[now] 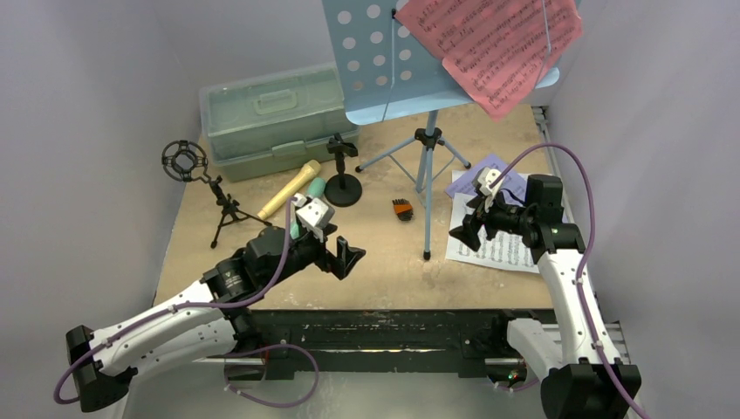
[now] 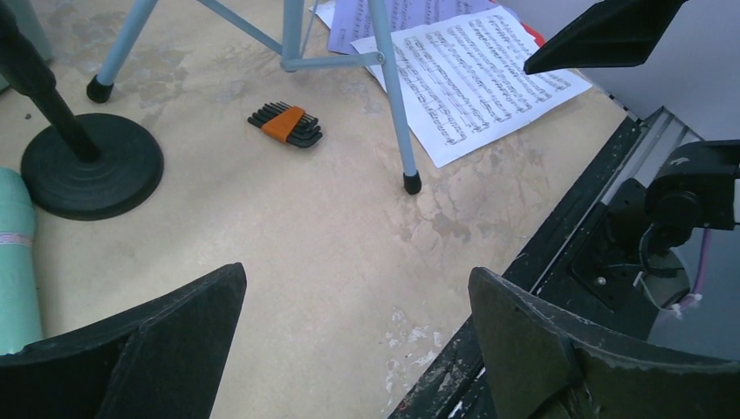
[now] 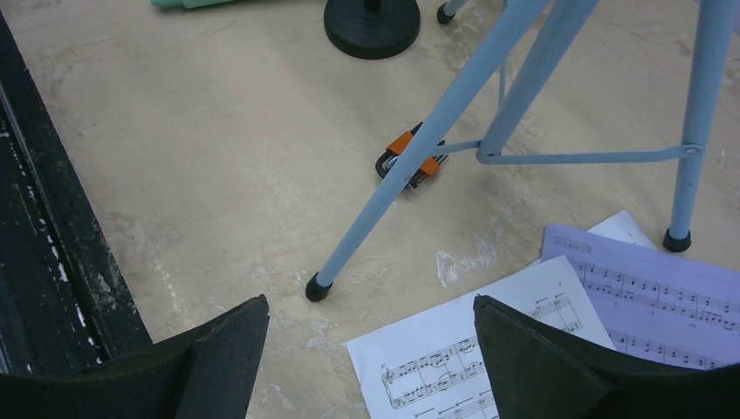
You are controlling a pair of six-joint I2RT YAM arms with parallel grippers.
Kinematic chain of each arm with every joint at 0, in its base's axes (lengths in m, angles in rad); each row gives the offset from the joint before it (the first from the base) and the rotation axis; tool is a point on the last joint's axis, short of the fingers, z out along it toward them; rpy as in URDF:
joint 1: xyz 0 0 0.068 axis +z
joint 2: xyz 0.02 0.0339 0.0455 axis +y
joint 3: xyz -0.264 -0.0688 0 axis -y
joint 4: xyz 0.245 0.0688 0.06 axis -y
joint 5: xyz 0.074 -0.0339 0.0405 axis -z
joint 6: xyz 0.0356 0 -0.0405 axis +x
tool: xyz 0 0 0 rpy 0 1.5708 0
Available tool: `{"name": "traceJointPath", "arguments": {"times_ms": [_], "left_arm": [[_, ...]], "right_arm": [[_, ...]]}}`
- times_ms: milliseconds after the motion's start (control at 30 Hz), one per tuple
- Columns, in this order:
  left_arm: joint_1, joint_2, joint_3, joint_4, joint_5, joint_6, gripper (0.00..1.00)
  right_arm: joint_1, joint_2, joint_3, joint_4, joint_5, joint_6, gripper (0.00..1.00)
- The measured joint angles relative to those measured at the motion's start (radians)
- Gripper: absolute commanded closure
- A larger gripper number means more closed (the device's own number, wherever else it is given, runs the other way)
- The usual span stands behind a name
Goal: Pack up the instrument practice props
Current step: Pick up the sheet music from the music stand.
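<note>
Scanning from the left, nothing looks packed yet. Farthest left of the music rack (image 1: pixel 384 61) stands the ring-top tripod holder (image 1: pixel 186 162), and between it and the rack sits the case (image 1: pixel 270 122), its lid apparently down. Nearer the rack's legs, the tan microphone (image 1: pixel 288 190) and the teal microphone (image 1: pixel 316 185) lie side by side on the table (image 1: pixel 384 271), just beside the round-base holder (image 1: pixel 342 188). The left pincer (image 1: pixel 342 255) hangs near them with its jaws wide apart and empty. A hex-key set (image 1: pixel 401 210) rests just left of the rack's front leg. The red sheet (image 1: pixel 493 48) sits tilted on the rack's right side. To the right of the legs, two white sheets (image 1: pixel 489 249) and the purple sheet (image 1: pixel 497 166) lie overlapping. The right pincer (image 1: pixel 467 229) hovers over a white sheet, also spread and holding nothing. My reading is that this is the opening approach, with the loose paper the likely first pick. A flat sheet gives the fingers little to pinch, so the next move calls for coming down at an edge, and the case will need opening before anything goes in. The count is two microphones, two holders, one rack, at least four sheets, one case and one hex-key set.
</note>
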Motion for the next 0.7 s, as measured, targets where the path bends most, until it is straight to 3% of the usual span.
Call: {"name": "traceJointPath", "arguments": {"times_ms": [700], "left_arm": [[0.0, 0.016, -0.038, 0.166, 0.182, -0.203, 0.0]], "right_arm": [[0.0, -0.002, 0.0, 0.0, 0.0, -0.004, 0.08]]}}
